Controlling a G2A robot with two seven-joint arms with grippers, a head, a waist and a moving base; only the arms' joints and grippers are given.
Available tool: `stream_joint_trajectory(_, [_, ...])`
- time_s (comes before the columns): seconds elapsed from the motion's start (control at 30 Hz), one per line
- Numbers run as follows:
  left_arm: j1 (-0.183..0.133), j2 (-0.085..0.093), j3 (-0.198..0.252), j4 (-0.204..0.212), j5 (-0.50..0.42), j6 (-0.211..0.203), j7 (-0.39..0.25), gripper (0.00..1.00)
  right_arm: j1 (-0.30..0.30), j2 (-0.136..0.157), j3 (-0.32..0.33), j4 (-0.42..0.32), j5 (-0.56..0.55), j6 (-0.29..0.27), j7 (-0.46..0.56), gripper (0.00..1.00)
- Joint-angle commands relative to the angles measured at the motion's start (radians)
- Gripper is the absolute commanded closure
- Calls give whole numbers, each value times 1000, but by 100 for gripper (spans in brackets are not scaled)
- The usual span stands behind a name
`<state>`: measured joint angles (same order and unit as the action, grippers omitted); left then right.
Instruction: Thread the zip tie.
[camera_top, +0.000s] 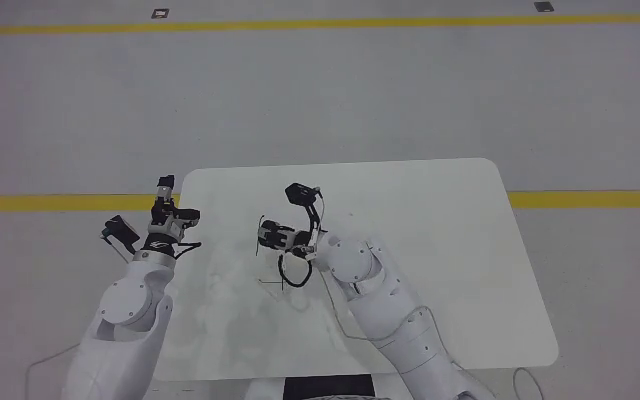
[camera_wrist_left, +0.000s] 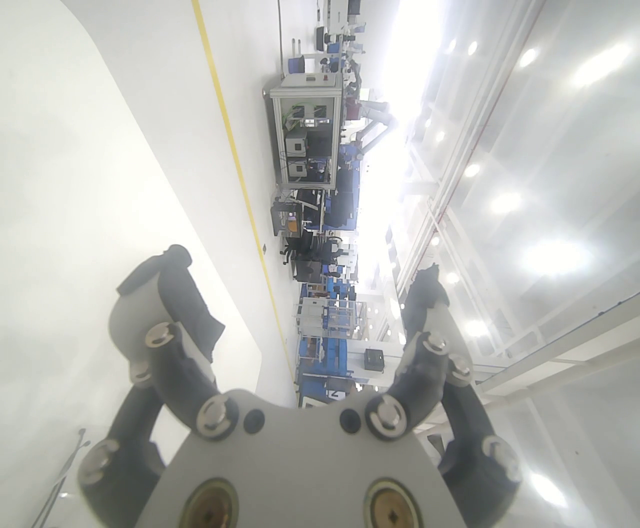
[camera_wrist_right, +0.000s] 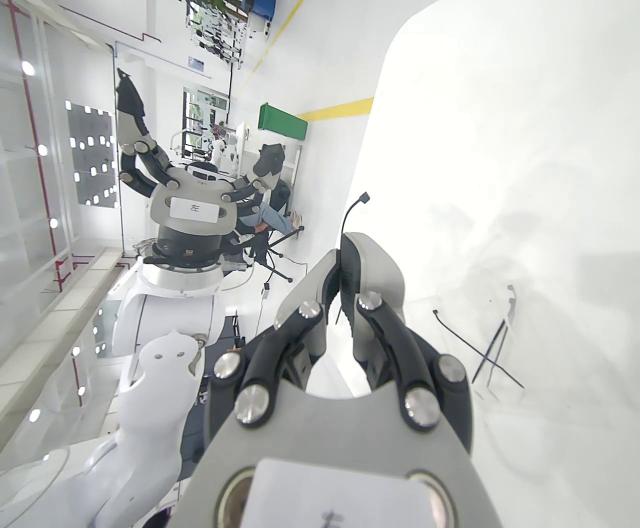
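My right gripper (camera_wrist_right: 344, 260) is shut on a thin black zip tie (camera_wrist_right: 350, 215). Its strap rises from between the fingertips and ends in the small square head, above the white table (camera_wrist_right: 500, 150). In the top view the right gripper (camera_top: 266, 237) sits over the table's left-middle, pointing left. My left gripper (camera_wrist_left: 300, 280) is open with nothing between its fingers. It hangs near the table's left edge in the top view (camera_top: 163, 197), and the right wrist view shows this left gripper (camera_wrist_right: 197, 120) raised and apart from the held tie.
Two or three loose black zip ties (camera_wrist_right: 480, 350) lie crossed on the table below the right gripper. The right half of the white table (camera_top: 440, 230) is bare. A yellow floor line (camera_top: 320, 22) runs beyond the table.
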<state>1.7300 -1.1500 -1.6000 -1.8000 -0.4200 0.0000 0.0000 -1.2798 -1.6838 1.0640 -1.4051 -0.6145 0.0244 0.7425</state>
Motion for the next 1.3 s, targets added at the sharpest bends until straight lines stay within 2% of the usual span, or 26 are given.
stream_joint_trajectory(0.0, [0,0,0,0,0,0,0,0,0,0,0,0,0,0,0,100])
stream_joint_trajectory(0.1, [0,0,0,0,0,0,0,0,0,0,0,0,0,0,0,100])
stream_joint_trajectory(0.2, [-4,1,10,11,32,-12,-28,0,-18,0,7,-5,23,13,-93,100])
stream_joint_trajectory(0.3, [0,5,3,26,10,-16,-151,0,-34,-1,18,-11,70,24,-188,100])
stream_joint_trajectory(0.37, [9,11,-8,35,-9,-29,-276,0,-43,-1,26,-13,93,30,-243,100])
stream_joint_trajectory(0.47, [14,17,-37,64,-47,-59,-401,0,-46,0,29,-7,113,29,-279,100])
stream_joint_trajectory(0.53, [9,22,-49,92,-74,-118,-532,0,-42,2,28,14,149,5,-265,100])
stream_joint_trajectory(0.57, [9,23,-52,101,-73,-127,-548,0,-38,2,28,23,155,-2,-258,100])
stream_joint_trajectory(0.9, [9,23,-52,101,-73,-127,-548,0,-38,2,28,23,155,-2,-258,100])
stream_joint_trajectory(0.93, [9,22,-34,93,-78,-141,-573,0,-38,2,28,23,155,-2,-258,100])
stream_joint_trajectory(1.07, [13,19,14,131,-81,-205,-648,0,-47,-1,22,45,222,-35,-321,100])
stream_joint_trajectory(1.2, [-1,12,72,176,-84,-244,-634,0,-31,-10,-3,98,293,-64,-382,100])
stream_joint_trajectory(1.27, [-12,10,89,187,-50,-277,-621,0,-21,-13,-15,118,304,-69,-404,100])
